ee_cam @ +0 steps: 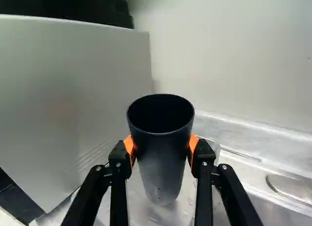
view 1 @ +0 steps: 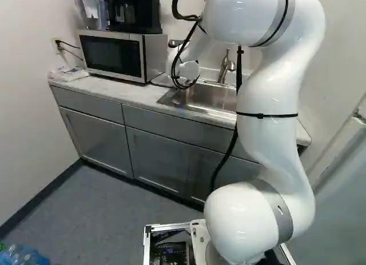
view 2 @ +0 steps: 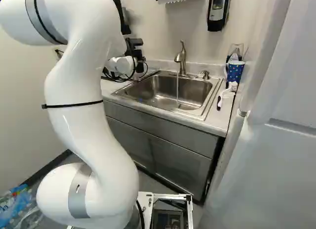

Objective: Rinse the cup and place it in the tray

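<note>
My gripper (view 2: 136, 50) shows partly in the right base view, beside the microwave end of the sink. In the wrist view the gripper (ee_cam: 161, 150) is shut on a dark cup (ee_cam: 162, 162), its orange pads pressing the cup from two sides. The cup's open rim faces the camera, and drops cling near its base. Under and around the cup's lower end lies a clear plastic tray (ee_cam: 139, 209), partly hidden by cup and fingers; whether the cup touches it I cannot tell.
The microwave (view 1: 117, 55) stands close beside the gripper. Water runs from the faucet (view 2: 182, 61) into the steel sink (view 2: 165, 93). A blue patterned cup (view 2: 235, 71) and a white brush (view 2: 227, 92) are at the counter's far end, near a white door (view 2: 281, 110).
</note>
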